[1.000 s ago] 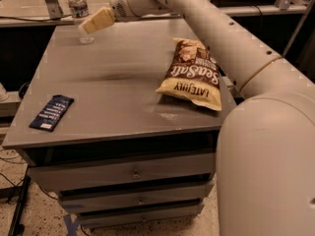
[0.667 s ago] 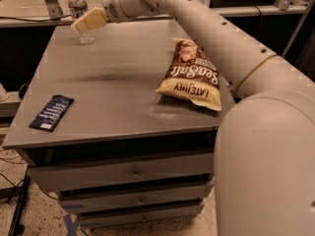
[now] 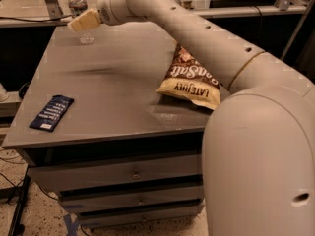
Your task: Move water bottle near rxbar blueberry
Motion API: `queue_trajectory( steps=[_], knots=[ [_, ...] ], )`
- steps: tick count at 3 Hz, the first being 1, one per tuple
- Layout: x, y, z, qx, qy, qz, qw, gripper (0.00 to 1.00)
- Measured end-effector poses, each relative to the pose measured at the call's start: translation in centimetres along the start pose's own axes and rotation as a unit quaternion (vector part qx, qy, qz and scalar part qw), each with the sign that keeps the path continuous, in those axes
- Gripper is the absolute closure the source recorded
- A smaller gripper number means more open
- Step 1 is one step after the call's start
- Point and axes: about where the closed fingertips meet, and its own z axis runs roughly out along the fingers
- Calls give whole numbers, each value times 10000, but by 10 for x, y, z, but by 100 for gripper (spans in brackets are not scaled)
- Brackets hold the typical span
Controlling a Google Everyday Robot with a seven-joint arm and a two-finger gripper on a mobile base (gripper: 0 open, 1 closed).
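The water bottle (image 3: 78,6), small and clear with a white cap, stands upright at the far left corner of the grey cabinet top (image 3: 113,82). My gripper (image 3: 82,21) reaches in from the right and sits right at the bottle, covering its middle. The rxbar blueberry (image 3: 51,112), a flat dark blue wrapper with white lettering, lies near the front left edge of the cabinet top, far from the bottle.
A brown and cream chip bag (image 3: 189,80) lies on the right side of the cabinet top, partly under my arm. The cabinet has drawers (image 3: 133,173) below. A metal rail and frame legs stand behind the cabinet.
My gripper has moved left across the back of the cabinet top and closed in on the water bottle. The bottle, bar and chip bag have not moved.
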Motion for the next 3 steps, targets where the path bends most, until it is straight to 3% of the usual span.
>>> queue_trajectory(
  steps=[1,3],
  knots=[
    [0,-12,11,203,-92,62,9997,0],
    [-5,-22,44,286,-173,-13,9994,0]
  ],
)
